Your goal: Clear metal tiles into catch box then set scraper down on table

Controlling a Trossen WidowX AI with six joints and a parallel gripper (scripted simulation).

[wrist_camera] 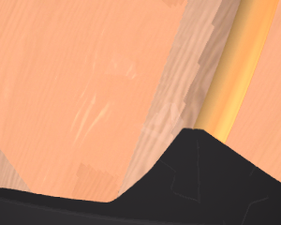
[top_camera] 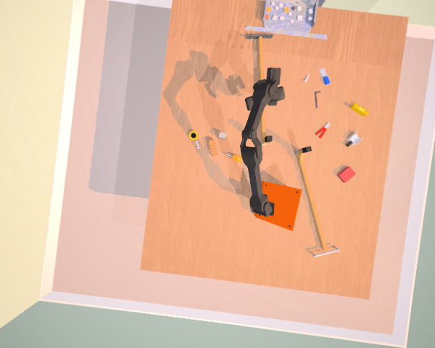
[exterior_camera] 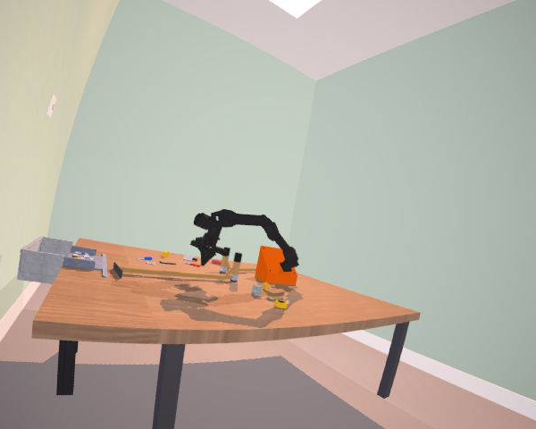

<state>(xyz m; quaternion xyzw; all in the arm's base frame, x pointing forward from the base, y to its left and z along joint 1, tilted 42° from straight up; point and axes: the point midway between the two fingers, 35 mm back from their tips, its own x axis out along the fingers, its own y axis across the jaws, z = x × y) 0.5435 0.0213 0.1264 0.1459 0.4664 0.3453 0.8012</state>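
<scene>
gripper [exterior_camera: 206,261] fingers pressed together, gripping nothing | long scraper [top_camera: 260,80] lies on the wooden table [top_camera: 210,232] just beside it | green walls, the left one cream-yellow

The table [top_camera: 195,239] is warm orange-brown with a wood grain. The arm [top_camera: 256,142] is black on a bright orange base [top_camera: 285,204]. The long scraper [top_camera: 260,63] has a yellow-tan handle and a dark blade; a second scraper [top_camera: 312,202] has a pale grey blade. The catch box [exterior_camera: 42,264] is grey steel; white and orange tiles [top_camera: 281,11] lie on the bench plate beside it. To the right lie a red block [top_camera: 346,174] and a yellow tool [top_camera: 359,109]. The walls are pale green, the left one cream-yellow.
</scene>
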